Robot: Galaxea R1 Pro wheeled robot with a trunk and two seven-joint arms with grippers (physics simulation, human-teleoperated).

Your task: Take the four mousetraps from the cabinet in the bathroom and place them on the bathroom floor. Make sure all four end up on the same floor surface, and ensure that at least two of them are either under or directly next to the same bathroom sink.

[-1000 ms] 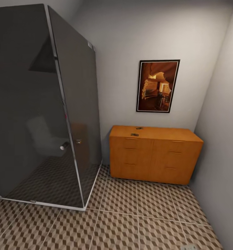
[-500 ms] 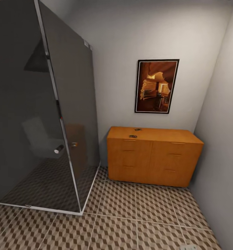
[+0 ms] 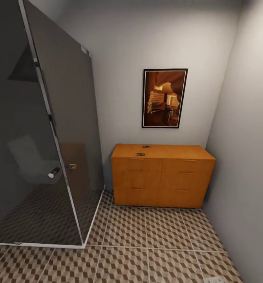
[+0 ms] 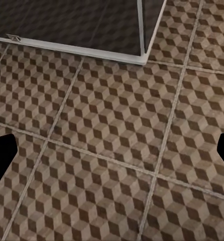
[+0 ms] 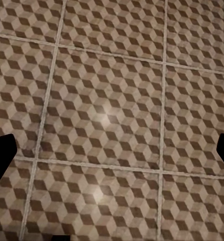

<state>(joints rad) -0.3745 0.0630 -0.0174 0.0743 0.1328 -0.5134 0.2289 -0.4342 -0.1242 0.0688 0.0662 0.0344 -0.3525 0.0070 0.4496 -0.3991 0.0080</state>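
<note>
Two mousetraps (image 3: 143, 150) lie on the far cabinet (image 3: 161, 176); glass shower (image 3: 41, 129) at left. Both grippers' fingers (image 4: 2, 150) (image 5: 1, 150) are spread, released over the bathroom floor (image 3: 147, 243).

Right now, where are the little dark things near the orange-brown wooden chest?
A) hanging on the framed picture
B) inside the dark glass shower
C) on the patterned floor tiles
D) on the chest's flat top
D: two small dark objects lie on the flat top of the orange-brown wooden chest, toward its end nearer the shower, below the framed picture.
</note>
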